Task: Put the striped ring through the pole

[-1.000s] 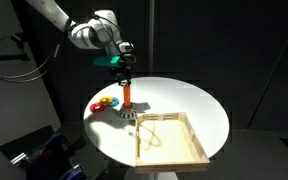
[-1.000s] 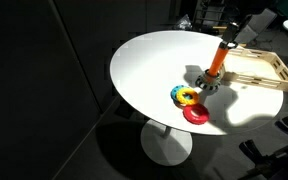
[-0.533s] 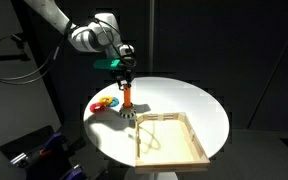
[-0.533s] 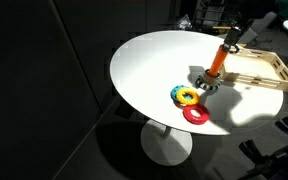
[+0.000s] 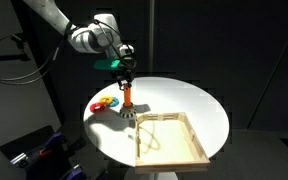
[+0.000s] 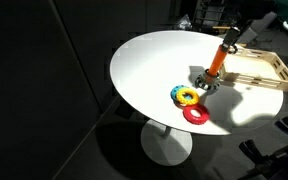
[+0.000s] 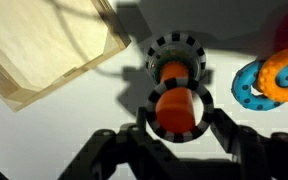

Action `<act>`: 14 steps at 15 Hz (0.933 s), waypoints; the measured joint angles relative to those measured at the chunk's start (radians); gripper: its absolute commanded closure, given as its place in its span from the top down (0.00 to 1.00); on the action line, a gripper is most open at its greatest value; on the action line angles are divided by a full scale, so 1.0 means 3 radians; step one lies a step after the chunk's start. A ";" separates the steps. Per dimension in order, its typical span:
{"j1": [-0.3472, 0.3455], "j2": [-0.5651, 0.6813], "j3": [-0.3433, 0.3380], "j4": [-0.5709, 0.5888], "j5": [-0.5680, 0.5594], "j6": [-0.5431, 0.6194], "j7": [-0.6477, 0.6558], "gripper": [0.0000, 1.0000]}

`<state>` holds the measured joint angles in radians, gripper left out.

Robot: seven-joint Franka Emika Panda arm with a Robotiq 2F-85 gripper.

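The orange pole (image 5: 128, 97) stands upright on a dark toothed base (image 7: 173, 48) on the round white table (image 5: 184, 100); it also shows in an exterior view (image 6: 216, 64). In the wrist view the black-and-white striped ring (image 7: 150, 110) encircles the pole's orange top (image 7: 176, 108). My gripper (image 7: 178, 124) is shut on the striped ring, one finger on each side, directly above the pole. In both exterior views the gripper (image 5: 125, 72) (image 6: 231, 40) hangs at the pole's top end.
A shallow wooden tray (image 5: 198, 148) (image 6: 269, 62) lies beside the pole. A yellow ring on a blue ring (image 6: 186, 96) (image 7: 280, 72) and a red ring (image 6: 196, 114) lie on the table on the pole's other side. The table edge is near the rings.
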<state>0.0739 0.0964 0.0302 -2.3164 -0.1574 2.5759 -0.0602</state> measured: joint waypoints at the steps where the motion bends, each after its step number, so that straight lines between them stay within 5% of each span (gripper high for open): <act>1: 0.0000 0.0000 0.0000 0.0000 0.0000 0.0005 0.0001 0.42; 14: 0.0000 0.0090 -0.0022 0.0066 -0.0035 0.0104 0.0130 0.42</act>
<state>0.0739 0.1234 0.0238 -2.2966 -0.1678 2.6071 -0.0212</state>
